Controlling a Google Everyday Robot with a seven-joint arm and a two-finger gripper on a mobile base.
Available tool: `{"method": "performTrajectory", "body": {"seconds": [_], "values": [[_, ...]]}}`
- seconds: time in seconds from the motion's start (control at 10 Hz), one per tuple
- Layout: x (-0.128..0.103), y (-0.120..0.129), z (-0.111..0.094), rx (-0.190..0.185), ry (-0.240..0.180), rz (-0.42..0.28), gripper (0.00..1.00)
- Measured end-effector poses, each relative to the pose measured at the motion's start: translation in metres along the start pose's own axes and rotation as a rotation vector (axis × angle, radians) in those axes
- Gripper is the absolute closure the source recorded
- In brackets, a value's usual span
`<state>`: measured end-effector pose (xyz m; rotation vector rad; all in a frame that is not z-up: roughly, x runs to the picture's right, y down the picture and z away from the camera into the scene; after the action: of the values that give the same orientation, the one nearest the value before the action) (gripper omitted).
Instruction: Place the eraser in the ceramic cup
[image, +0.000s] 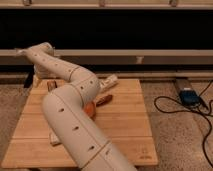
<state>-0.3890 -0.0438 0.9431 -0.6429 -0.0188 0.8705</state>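
Note:
My gripper (36, 79) hangs at the far left back corner of the wooden table (125, 130), at the end of the white arm that sweeps up from the bottom middle of the view. Nothing shows between its fingers, and the jaws stand wide. The eraser is partly hidden from view. The ceramic cup is hidden too; the arm covers much of the table's left half. A small dark reddish thing (51, 86) lies on the table just right of the gripper.
An orange bowl (91, 110) sits mid-table, half behind the arm, with a brown object (104, 99) beside it. A whitish elongated thing (110, 81) lies near the back edge. A pale block (54, 141) peeks out at front left. Cables and a blue box (189, 96) lie on the floor at right.

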Motion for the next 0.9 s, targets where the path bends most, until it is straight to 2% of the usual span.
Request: {"method": "performTrajectory", "body": {"seconds": [0.3,0.6,0.9], "values": [[0.011,-0.007,0.017,0.010,0.033,0.035,0.20],[0.023,-0.022,0.027,0.020,0.045,0.075,0.20],[0.025,-0.020,0.042,0.010,0.050,0.080,0.20]]}}
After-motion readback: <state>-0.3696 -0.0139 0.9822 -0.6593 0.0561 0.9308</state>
